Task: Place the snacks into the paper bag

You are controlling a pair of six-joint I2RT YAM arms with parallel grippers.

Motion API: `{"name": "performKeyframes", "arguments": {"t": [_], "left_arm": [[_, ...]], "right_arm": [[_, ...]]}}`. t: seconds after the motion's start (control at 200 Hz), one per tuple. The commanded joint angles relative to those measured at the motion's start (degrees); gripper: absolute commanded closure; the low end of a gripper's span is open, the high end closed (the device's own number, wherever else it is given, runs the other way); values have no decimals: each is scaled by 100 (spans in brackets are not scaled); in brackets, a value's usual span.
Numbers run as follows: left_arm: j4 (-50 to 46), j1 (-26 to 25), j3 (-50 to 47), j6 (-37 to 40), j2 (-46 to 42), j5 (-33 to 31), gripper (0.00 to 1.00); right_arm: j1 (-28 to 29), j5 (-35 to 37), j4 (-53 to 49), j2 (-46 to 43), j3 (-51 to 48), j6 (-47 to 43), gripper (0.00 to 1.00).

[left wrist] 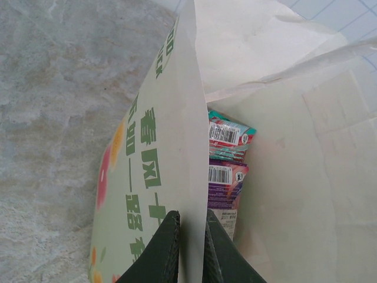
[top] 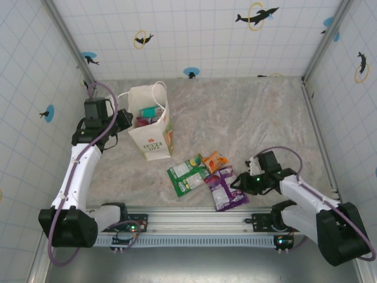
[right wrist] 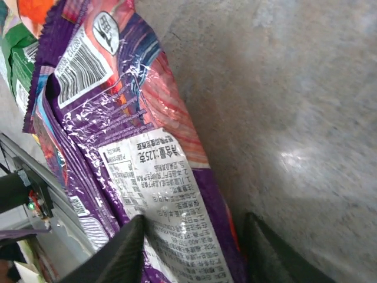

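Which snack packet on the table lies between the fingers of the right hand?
The large purple packet, straddled by the right hand; the green packet and orange packet lie farther away.

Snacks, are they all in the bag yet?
Not yet. A teal packet and more sit inside the paper bag, whose wall the left end effector pinches. The right end effector straddles a purple packet. An orange packet and a green packet lie outside.

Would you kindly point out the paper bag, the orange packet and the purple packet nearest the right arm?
paper bag (top: 158,143): top external view, on its printed side.
orange packet (top: 215,160): top external view, on its middle.
purple packet (right wrist: 153,177): right wrist view, on its white label.
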Motion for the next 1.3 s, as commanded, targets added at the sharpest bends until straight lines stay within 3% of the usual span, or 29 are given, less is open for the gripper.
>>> {"name": "performKeyframes", "arguments": {"t": [0.0,0.14,0.445,0.731,1.026,1.126,1.296], "left_arm": [[76,-49,-37,-1,-66,118,85],[58,-49,-20,4,-70,106,85],[42,-50,24,-4,-100,76,85],[21,-53,51,-13,-117,94,85],[3,-59,75,-19,-147,83,85],[5,-57,87,-16,-144,76,85],[20,-57,77,-22,-157,54,85]], "right_arm": [[111,377,368,65,-322,404,66],[108,480,320,-127,-281,417,85],[109,1156,-212,-1108,205,556,100],[116,1901,-193,-1773,939,819,100],[251,2222,573,-1511,1914,838,100],[512,2584,768,-1251,2398,686,100],[1483,3985,1272,-686,3332,270,100]]}}
